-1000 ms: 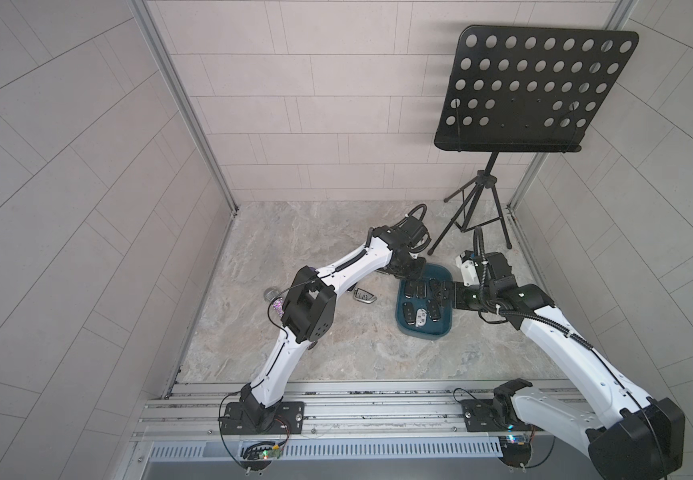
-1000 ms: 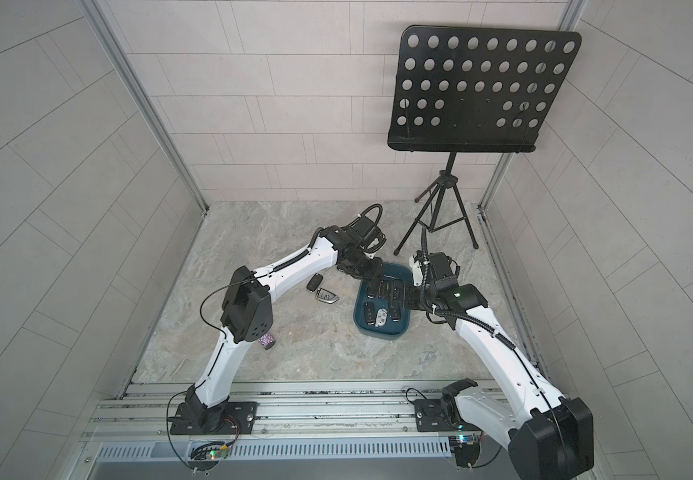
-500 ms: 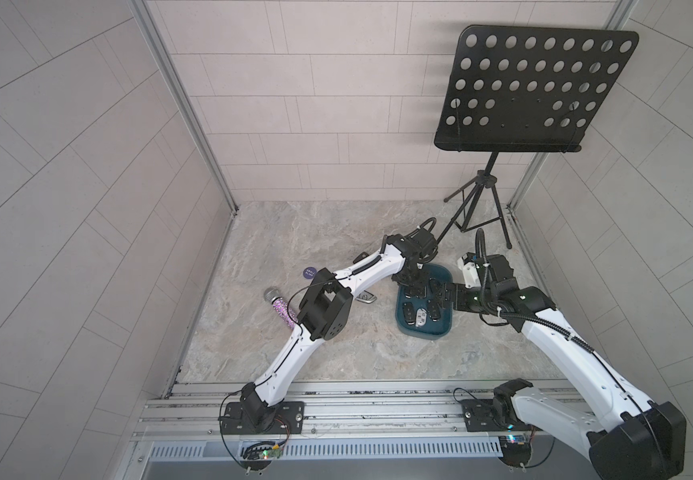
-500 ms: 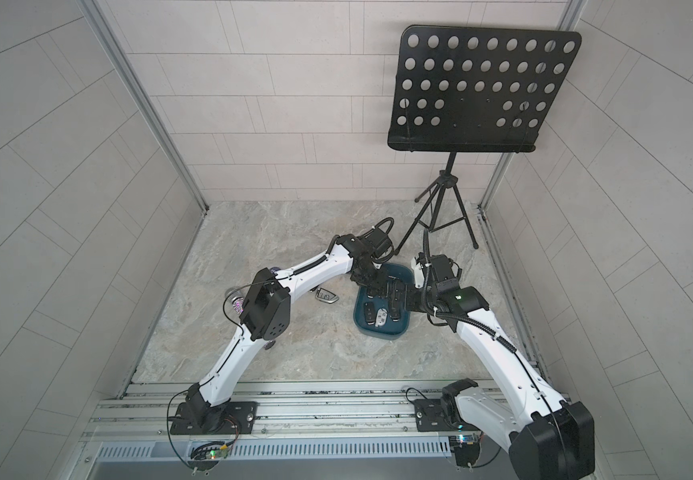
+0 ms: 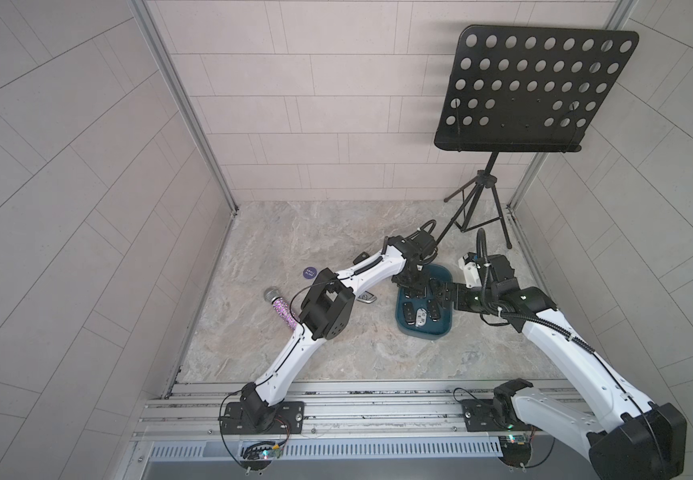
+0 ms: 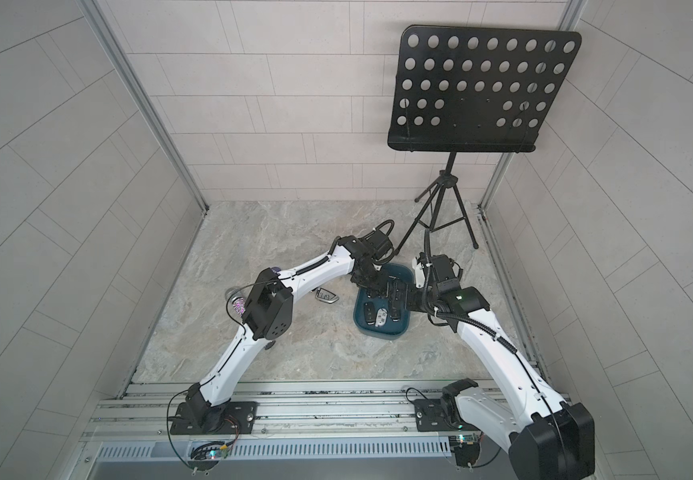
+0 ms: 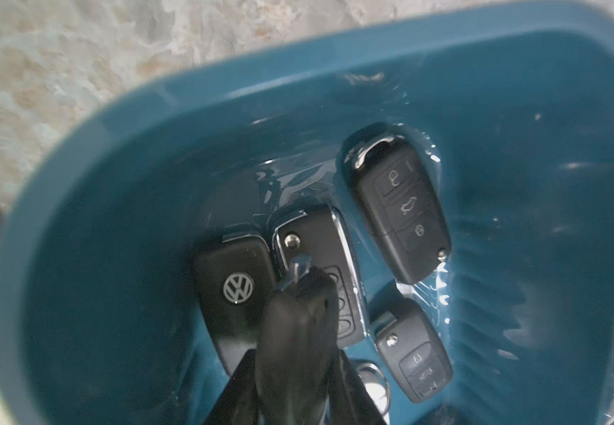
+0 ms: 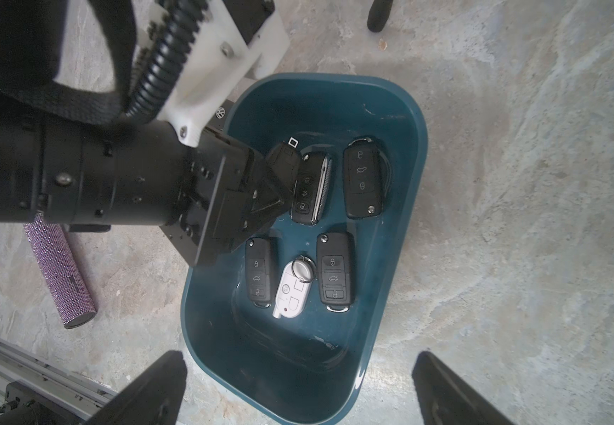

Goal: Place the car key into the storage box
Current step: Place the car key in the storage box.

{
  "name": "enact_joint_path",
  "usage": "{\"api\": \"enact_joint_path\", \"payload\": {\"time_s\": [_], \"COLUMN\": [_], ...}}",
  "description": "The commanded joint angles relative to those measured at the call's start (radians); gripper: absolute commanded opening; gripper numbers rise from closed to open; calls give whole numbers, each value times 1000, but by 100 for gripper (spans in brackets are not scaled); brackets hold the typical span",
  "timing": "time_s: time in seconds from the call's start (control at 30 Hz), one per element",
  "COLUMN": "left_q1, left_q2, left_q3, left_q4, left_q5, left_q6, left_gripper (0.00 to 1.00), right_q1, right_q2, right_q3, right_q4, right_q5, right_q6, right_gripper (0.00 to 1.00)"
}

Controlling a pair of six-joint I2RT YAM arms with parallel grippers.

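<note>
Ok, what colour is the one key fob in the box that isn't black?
White: that key fob shows clearest in the right wrist view.

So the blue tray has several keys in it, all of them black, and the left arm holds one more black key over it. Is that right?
Not all are black: the right wrist view shows one white key lying among the black ones in the tray. The rest stands: the left gripper is shut on one more black key over it.
</note>
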Motion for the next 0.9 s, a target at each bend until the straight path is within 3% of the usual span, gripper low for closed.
{"api": "enact_joint_path", "payload": {"time_s": [0.0,0.23,0.6,0.87], "left_q1": [-5,-5,13,76], "left_q2": [21,10,-128,-316], "left_q3": [31,33,29,-133], "left_q4": [-18,-18,-8,46], "left_q5": [-8,6,30,-18], "left_q6": [-7,-13,-58,-90], "left_gripper": [35,51,55,60], "right_q1": [-5,-7,-9,-10], "right_q2": [-22,-25,-37,-33], "right_q3": [-15,-15,29,45], "right_q4": [-14,-17,-36,17], "right_q5": [12,11,23,-22], "right_q6": [7,8,-7,-10], "right_gripper": [100,100,100,100]}}
